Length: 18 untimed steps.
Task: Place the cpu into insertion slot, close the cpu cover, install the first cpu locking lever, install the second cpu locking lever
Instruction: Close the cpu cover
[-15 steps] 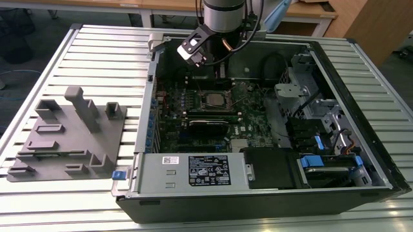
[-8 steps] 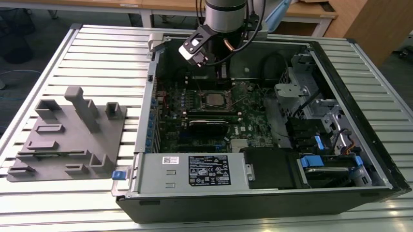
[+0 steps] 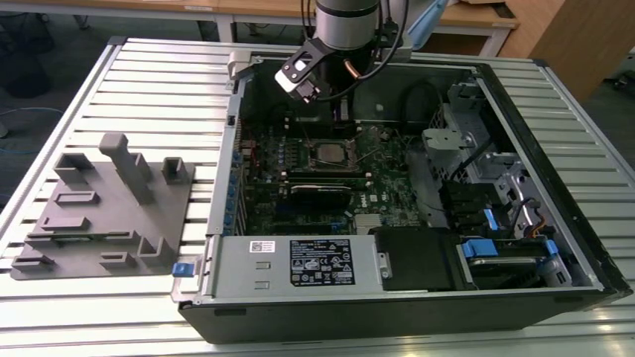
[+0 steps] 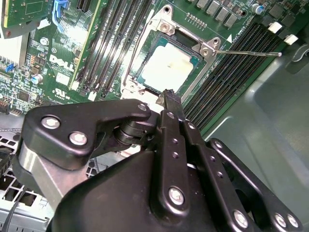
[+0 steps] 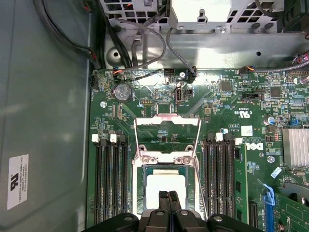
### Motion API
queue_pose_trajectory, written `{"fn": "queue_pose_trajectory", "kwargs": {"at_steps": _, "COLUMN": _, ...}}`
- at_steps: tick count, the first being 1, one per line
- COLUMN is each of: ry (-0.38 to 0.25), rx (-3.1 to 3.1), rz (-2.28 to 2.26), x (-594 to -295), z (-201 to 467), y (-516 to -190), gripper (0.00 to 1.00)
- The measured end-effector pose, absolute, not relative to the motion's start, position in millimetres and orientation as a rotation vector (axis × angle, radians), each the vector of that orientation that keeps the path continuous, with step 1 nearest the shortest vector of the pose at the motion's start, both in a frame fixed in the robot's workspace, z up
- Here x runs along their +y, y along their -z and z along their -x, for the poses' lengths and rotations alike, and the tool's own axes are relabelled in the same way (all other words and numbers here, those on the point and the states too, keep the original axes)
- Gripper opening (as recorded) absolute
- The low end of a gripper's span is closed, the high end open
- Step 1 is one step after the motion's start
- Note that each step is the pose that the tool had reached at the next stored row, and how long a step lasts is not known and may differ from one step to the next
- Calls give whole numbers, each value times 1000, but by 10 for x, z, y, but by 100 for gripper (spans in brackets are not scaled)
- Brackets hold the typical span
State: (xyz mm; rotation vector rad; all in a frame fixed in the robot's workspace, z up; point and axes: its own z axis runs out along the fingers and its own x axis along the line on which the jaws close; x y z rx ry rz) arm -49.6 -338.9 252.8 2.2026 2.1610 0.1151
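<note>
**tool (image 5: 169, 195) clenched over seated cpu (image 5: 165, 183)**

The tool is hanging right at the cpu's edge, fingers pressed together w/ nothing btwn them; can't tell if it's touching. The cpu is lying flat in the insertion slot (image 5: 142, 186) on the green motherboard (image 5: 159, 96). The cpu cover (image 5: 167, 119) is standing swung open beside the slot.

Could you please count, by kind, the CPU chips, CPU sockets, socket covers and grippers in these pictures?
cpu: 1
insertion slot: 1
cpu cover: 1
gripper: 1
Total: 4
</note>
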Motion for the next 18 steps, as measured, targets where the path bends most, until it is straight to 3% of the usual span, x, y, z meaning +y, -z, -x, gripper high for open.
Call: {"fn": "queue_pose_trajectory", "kwargs": {"at_steps": 18, "ry": -110, "rx": 2163, "rz": -2206, "x": -3389, "z": 384, "y": -2563, "gripper": 11}}
